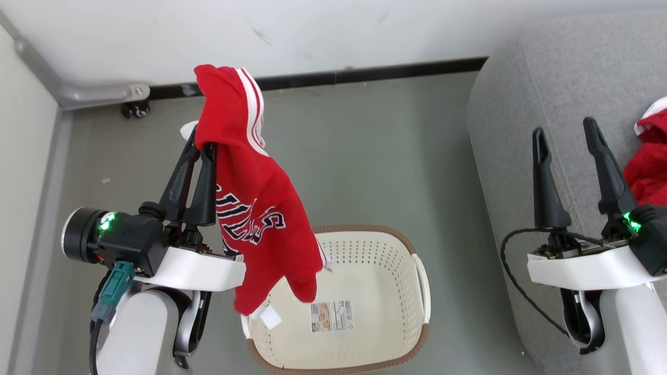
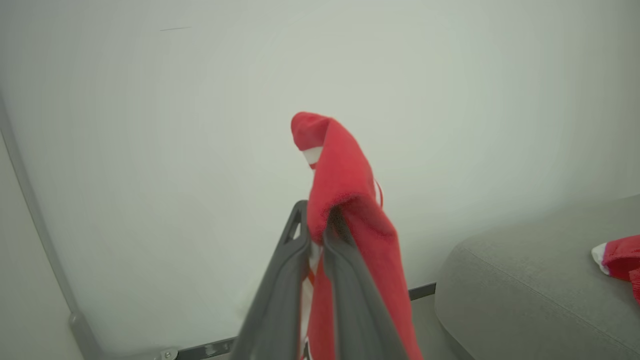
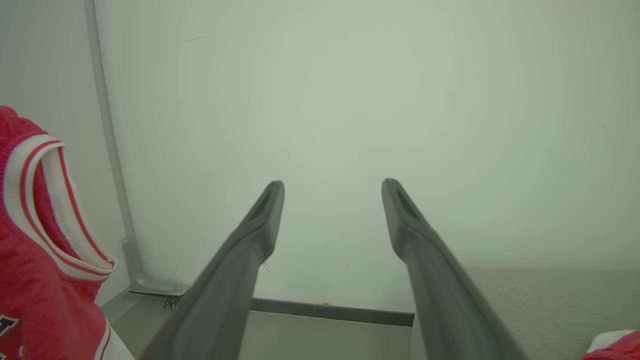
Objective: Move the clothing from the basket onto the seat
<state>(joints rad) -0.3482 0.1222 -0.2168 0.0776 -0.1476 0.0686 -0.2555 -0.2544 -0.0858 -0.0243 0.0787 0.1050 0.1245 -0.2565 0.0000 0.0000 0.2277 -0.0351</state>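
Note:
My left gripper (image 1: pixel 202 148) is shut on the red jersey (image 1: pixel 255 203), which hangs from its fingertips high above the floor, white stripes and dark lettering showing. In the left wrist view the jersey (image 2: pixel 345 200) drapes over my left gripper (image 2: pixel 315 215). The jersey's lower end dangles over the left rim of the cream basket (image 1: pixel 385 260), whose inside holds no clothing, just a label. My right gripper (image 1: pixel 565 135) stands open over the grey seat (image 1: pixel 526 104), nothing between its fingers (image 3: pixel 265 215). Red shorts (image 1: pixel 651 161) with white trim lie on the seat at the far right.
A white wall with a dark skirting strip (image 1: pixel 365 75) runs behind the basket. A grey metal post and bracket (image 1: pixel 78 91) stand at the left corner. Bare grey floor (image 1: pixel 365 156) lies between the basket, the wall and the seat.

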